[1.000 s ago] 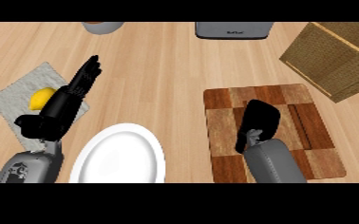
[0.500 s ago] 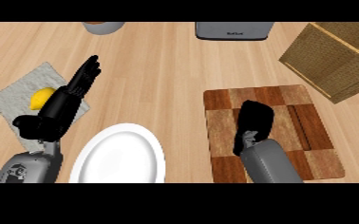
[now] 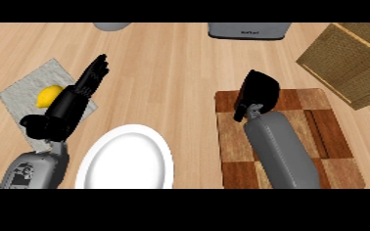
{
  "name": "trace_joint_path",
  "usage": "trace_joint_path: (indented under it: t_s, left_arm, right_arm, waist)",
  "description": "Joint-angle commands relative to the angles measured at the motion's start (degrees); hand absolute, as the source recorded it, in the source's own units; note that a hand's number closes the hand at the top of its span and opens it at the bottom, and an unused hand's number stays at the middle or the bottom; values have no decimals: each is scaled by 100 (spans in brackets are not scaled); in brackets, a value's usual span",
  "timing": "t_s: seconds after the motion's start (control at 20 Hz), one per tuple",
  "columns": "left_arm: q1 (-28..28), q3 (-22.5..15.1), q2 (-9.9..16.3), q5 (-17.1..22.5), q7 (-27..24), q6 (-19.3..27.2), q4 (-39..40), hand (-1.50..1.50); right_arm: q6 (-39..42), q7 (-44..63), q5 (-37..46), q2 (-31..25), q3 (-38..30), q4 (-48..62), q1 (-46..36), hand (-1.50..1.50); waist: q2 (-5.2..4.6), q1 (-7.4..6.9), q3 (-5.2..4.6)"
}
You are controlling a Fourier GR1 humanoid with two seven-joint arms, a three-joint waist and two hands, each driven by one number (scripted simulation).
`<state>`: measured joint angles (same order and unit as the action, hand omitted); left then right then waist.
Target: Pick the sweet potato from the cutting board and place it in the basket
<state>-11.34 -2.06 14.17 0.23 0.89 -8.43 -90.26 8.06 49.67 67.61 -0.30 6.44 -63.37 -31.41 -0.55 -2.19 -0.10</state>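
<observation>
The wooden counter (image 3: 180,68) carried a cutting board (image 3: 339,127) near its right edge; above it the right hand (image 3: 258,94), fingers unreadable. The left hand (image 3: 80,95) rested open.

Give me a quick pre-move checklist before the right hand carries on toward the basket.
1. Sweet potato visible: cannot tell; none shows on the cutting board.
2. Right hand holding it: cannot tell; only the hand's back shows, above the board's upper left.
3. Basket in view: ok, at the right edge, beyond the board.
4. Path from board to basket: ok, bare counter between.
5. Left hand out of the way: ok, open, resting over the grey cloth beside the lemon.
</observation>
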Motion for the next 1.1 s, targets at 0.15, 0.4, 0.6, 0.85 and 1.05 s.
trace_joint_path:
  t_s: [0.15,0.4,0.6,0.85,1.05]
  left_arm:
    - [-118,-36,-27,-58,-6,-46,160,0]
    - [11,-40,-133,-134,-97,78,225,0]
    - [189,170,168,15,-232,-217,192,0]
    - [203,281,116,78,-38,-202,-34,0]
    - [-157,339,51,63,23,-189,236,0]
  right_arm:
    - [-2024,-433,-1067,30,-482,552,-805,150]
    - [-3283,-572,-1249,30,-193,-154,-1145,150]
    - [-3949,-183,-947,30,162,-500,-1441,150]
    - [-3470,682,-546,30,146,-1422,-1397,150]
    - [-2924,1018,-391,-230,-353,-1081,-2230,150]
  waist:
    - [-27,-37,24]
    - [38,49,16]
    - [64,108,8]
    - [78,225,9]
    - [60,212,7]
